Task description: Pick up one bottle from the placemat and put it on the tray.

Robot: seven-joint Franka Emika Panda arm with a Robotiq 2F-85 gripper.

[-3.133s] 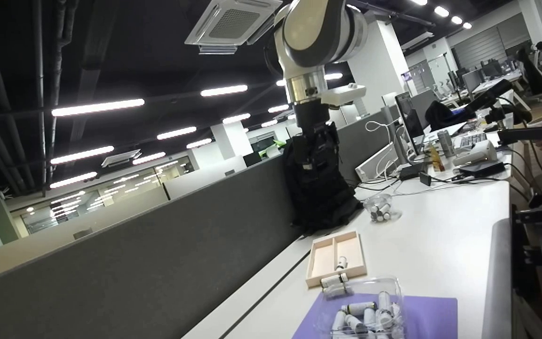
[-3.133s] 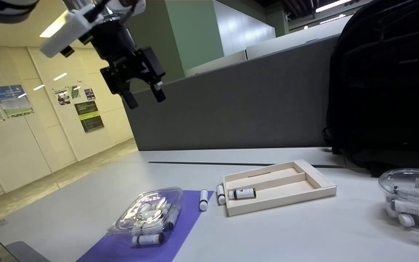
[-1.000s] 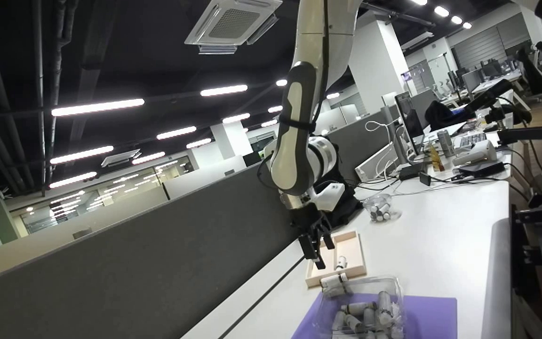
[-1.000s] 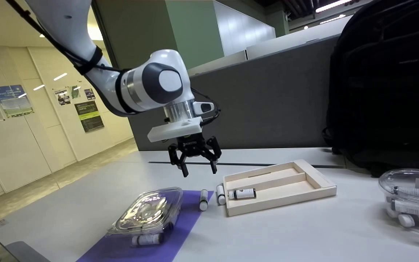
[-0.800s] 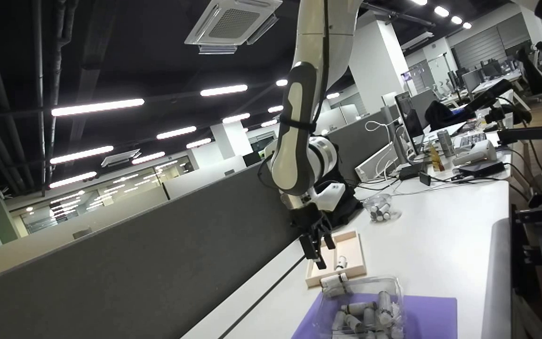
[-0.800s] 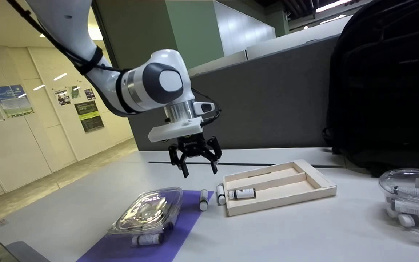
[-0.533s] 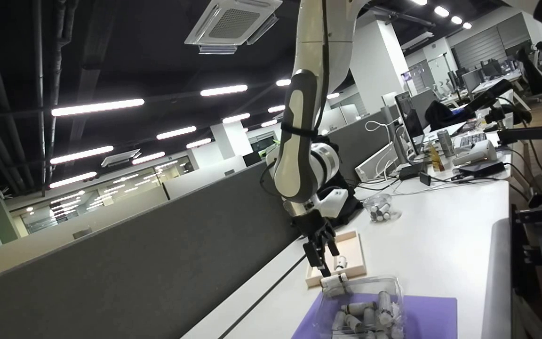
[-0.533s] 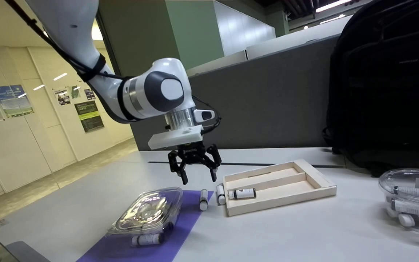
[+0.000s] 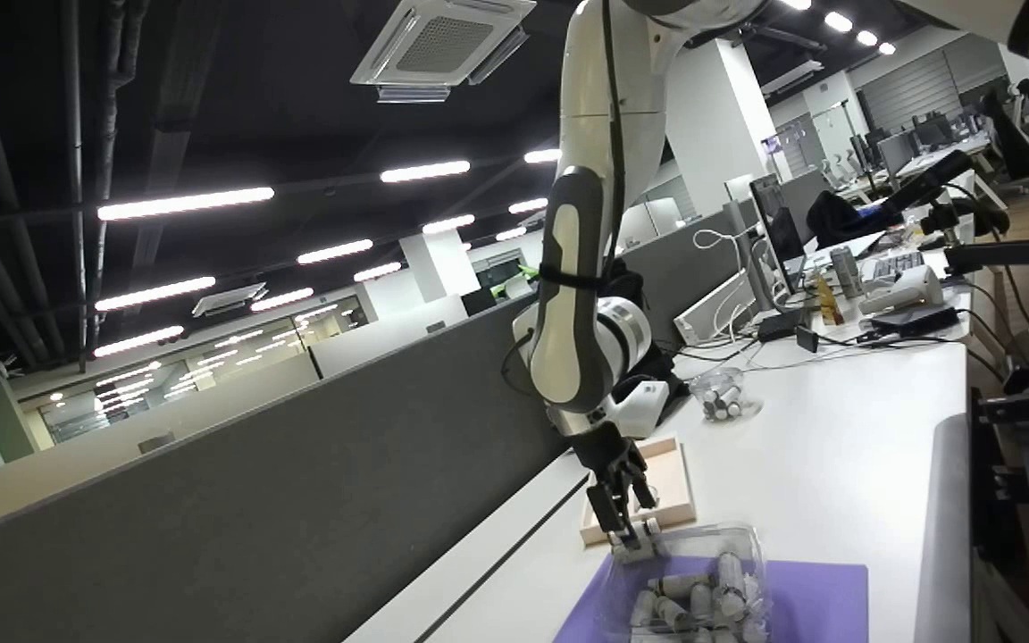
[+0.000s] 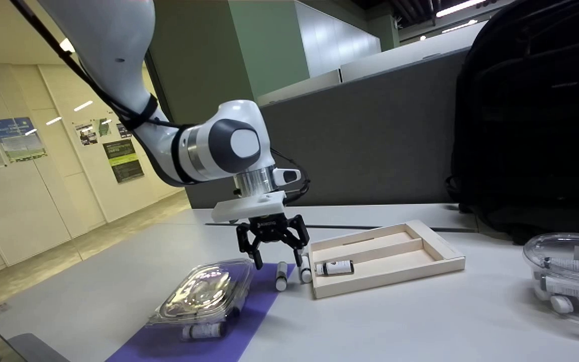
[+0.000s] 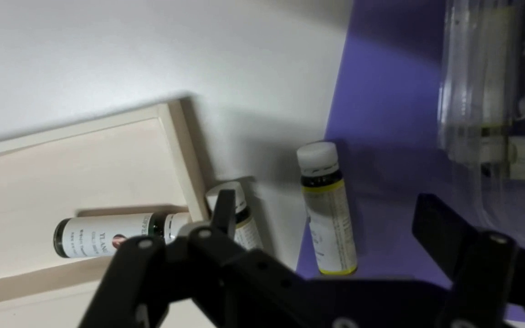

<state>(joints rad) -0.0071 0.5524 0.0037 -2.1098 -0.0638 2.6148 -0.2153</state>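
1. A grey partition [image 10: 370,141] lines the back edge of the tabletop [image 10: 103,281]; at that edge stands a black backpack [image 10: 536,130], with a clear round tub [image 10: 546,246] of small bottles in front of it.
2. The purple placemat [image 10: 248,322] lies toward the front edge, closer than the tray to the tabletop corner seen in an exterior view. On it sits a clear lidded container [image 10: 199,296] with more bottles, near one finger in the wrist view.
3. The tan tray [image 10: 390,279] sits between placemat and tub, nearer the back edge. Its compartment farther from that edge holds a tray bottle [image 11: 107,234] on its side, cap toward the placemat.
4. A loose bottle [image 11: 249,234] lies just beside the tray's end wall, between tray and placemat; the tray-side finger partly hides it in the wrist view.
5. The gripper [image 10: 278,262] points down over the placemat's tray-side border, its fingers [image 11: 445,232] spread wide.
6. The placemat bottle [image 11: 331,223] lies on its side, white cap overlapping that border. It is below the gripper, between both fingers in the wrist view, with a gap to each.
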